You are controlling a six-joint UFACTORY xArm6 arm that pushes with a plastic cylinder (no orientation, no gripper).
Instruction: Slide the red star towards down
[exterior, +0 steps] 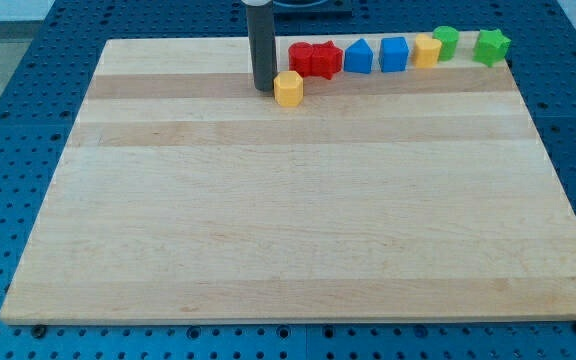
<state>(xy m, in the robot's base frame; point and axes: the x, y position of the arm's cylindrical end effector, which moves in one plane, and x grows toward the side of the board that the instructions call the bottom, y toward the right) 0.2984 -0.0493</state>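
The red star (325, 58) lies near the board's top edge, right of centre. A second red block (301, 58) touches it on its left. My tip (264, 88) stands on the board to the left of the red blocks, beside a yellow hexagon block (288, 88) that sits just right of it. The tip is left of and slightly below the red star, apart from it.
Right of the red star runs a row along the top edge: a blue house-shaped block (358, 57), a blue cube (394, 54), a yellow block (426, 50), a green block (446, 42) and a green star (491, 46). The wooden board (298, 220) lies on a blue perforated table.
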